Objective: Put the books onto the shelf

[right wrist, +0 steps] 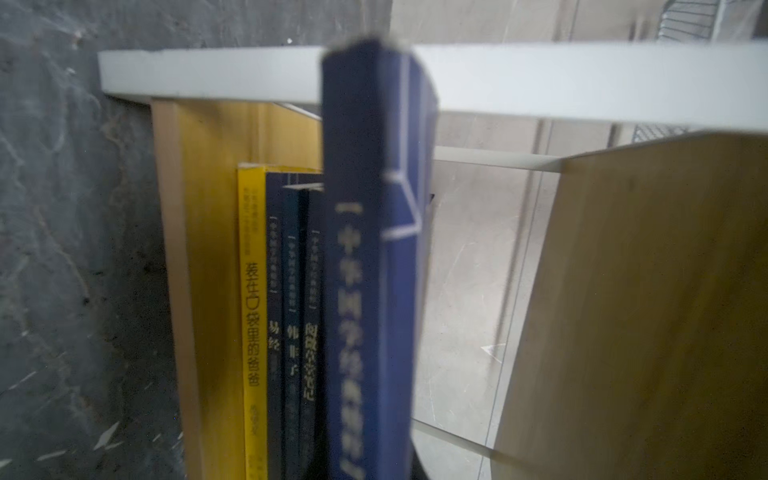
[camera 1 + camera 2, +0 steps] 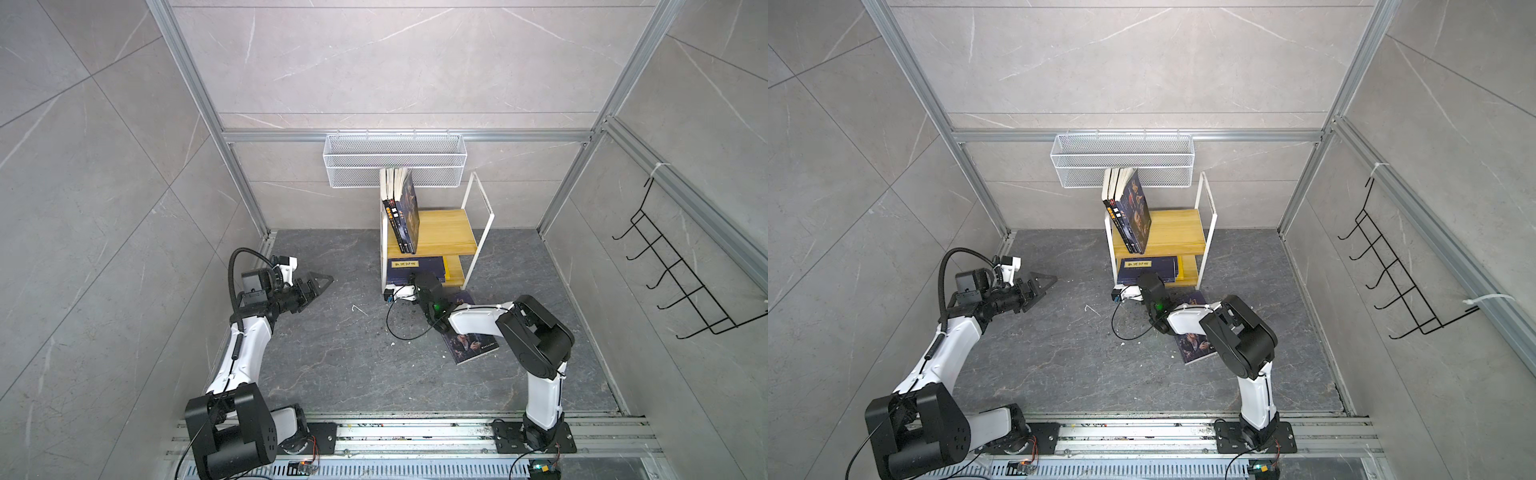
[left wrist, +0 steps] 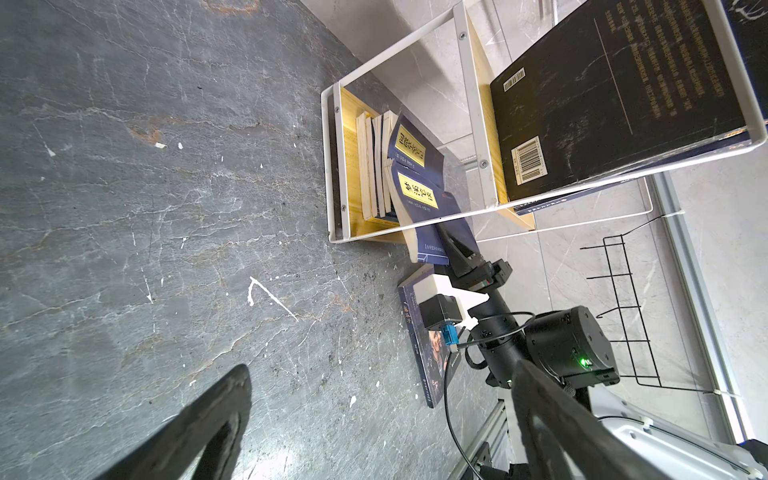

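The job looks mostly done. On the shelf (image 2: 449, 232) the upper board carries a short row of upright paperbacks (image 2: 401, 216) leaning against the white frame (image 2: 383, 249) on its left side. The lower tier holds a yellow-spined book (image 1: 251, 291) and several navy volumes (image 1: 291, 332) standing side by side. The right gripper (image 3: 446, 241) is clamped tight on the near end of a navy book with a yellow title label (image 3: 417, 195). That book is tilted and only partly inside the lower tier, just beside the ones already shelved, with its held end sticking out past the front of the rack. The left gripper (image 2: 316, 286) hovers over the dark floor (image 2: 353, 365), well apart from the shelf, with its jaws spread wide and nothing between them. One book is not yet shelved: a navy paperback with a portrait cover (image 2: 473, 345) lies flat on the floor near the front of the shelf, partly under the right arm (image 2: 478, 324). As I read it, what remains is to push the held book fully in and release it, then fetch that last one.
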### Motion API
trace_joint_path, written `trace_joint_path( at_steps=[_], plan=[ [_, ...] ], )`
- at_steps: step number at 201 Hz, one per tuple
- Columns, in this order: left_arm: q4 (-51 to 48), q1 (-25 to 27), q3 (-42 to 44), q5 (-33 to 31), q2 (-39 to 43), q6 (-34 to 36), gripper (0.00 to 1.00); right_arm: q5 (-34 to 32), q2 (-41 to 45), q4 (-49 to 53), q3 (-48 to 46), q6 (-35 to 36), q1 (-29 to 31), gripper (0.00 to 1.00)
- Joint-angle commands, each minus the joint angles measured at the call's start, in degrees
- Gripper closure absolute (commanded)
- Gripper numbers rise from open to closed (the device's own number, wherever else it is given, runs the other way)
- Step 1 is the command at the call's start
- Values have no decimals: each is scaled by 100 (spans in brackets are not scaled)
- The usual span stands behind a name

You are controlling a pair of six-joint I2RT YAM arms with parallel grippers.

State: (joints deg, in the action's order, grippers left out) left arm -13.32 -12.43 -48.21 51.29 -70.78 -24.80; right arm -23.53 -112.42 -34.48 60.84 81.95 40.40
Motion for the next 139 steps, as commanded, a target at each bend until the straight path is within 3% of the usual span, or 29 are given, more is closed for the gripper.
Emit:
trace_joint_path(
  at_steps=[1,22,42,82,139],
  plan=[
    [5,-23,-154,123,152,134,2,121,39,1154,278,-250,-54,83],
    [108,-23,-76,118,163,146,2,129,121,1368,362,-391,-94,70],
    [51,-23,-123,118,142,109,2,34,130,1610,424,-417,-96,68],
    [82,-30,-79,104,160,148,2,-36,238,1726,398,-443,-109,95],
    [65,-64,-74,99,165,127,2,-212,124,1611,631,-447,-203,100]
  ],
)
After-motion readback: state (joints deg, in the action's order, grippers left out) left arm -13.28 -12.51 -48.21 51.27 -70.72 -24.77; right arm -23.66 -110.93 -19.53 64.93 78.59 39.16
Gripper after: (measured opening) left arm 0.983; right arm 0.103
